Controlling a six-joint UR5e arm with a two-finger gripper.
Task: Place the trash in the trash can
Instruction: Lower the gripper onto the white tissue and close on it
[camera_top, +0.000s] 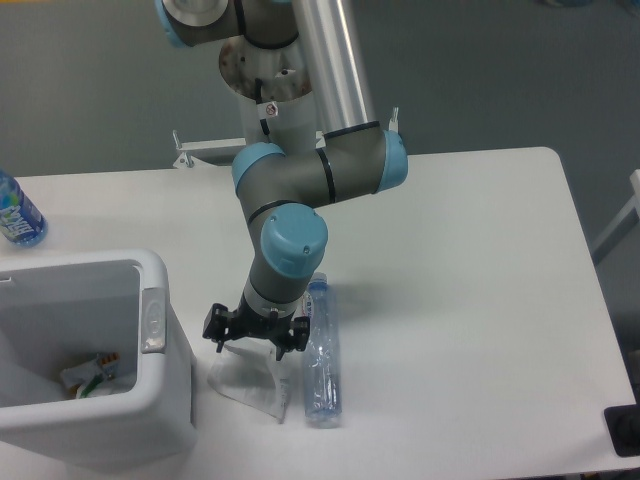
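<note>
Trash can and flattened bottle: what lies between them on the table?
In the fixed camera view, the crumpled wrapper lies between the trash can and the flattened bottle, with the open tool low over its upper edge.
</note>
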